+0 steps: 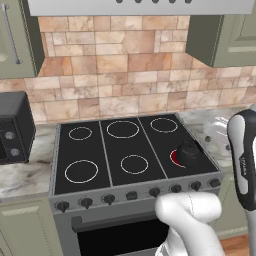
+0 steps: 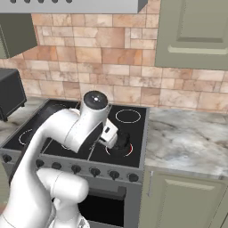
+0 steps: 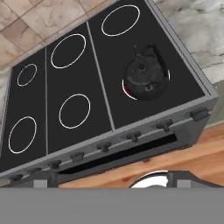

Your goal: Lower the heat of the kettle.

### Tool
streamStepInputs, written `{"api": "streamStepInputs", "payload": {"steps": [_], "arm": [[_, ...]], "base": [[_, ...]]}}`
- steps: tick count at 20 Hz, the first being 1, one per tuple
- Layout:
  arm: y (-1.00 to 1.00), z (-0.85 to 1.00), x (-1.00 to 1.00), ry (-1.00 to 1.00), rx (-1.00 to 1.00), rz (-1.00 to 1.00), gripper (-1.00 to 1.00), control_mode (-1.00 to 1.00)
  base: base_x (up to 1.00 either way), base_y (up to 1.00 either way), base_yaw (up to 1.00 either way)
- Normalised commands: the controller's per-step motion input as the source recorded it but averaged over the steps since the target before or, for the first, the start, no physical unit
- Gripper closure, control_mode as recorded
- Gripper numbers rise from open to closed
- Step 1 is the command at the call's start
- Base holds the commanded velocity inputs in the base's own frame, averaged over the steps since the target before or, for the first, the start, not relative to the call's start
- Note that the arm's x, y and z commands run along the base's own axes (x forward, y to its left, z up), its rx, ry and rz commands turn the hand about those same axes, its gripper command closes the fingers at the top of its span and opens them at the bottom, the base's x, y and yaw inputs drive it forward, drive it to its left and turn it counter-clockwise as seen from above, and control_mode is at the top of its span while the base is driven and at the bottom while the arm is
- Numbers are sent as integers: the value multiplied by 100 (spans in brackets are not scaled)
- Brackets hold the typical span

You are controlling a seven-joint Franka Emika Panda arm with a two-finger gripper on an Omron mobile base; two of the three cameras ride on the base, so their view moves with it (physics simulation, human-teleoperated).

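While sitting upright, the kettle (image 3: 145, 78) spout points toward the backsplash (image 3: 26, 17).

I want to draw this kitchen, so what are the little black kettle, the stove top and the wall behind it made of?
The kettle looks like dark metal, maybe cast iron: black, dull, faintly mottled. The stove top seems to be smooth black glass, flat with thin white rings drawn on it. The wall looks like stone tile, tan and pink blocks with pale joints. It is all rendered, so these are guesses.
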Motion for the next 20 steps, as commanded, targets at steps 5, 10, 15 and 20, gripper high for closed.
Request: {"api": "streamStepInputs", "payload": {"steps": [5,10,15,20], "arm": [[-18,-39,-39,2,5,-6,-100,-100],[-20,-32,-39,1,7,-3,-100,-100],[-22,-38,-32,0,11,-3,-100,-100],[-33,-48,-22,-4,7,-3,-100,-100]], "base": [[0,0,0],[0,0,0],[0,0,0],[0,0,0]]}}
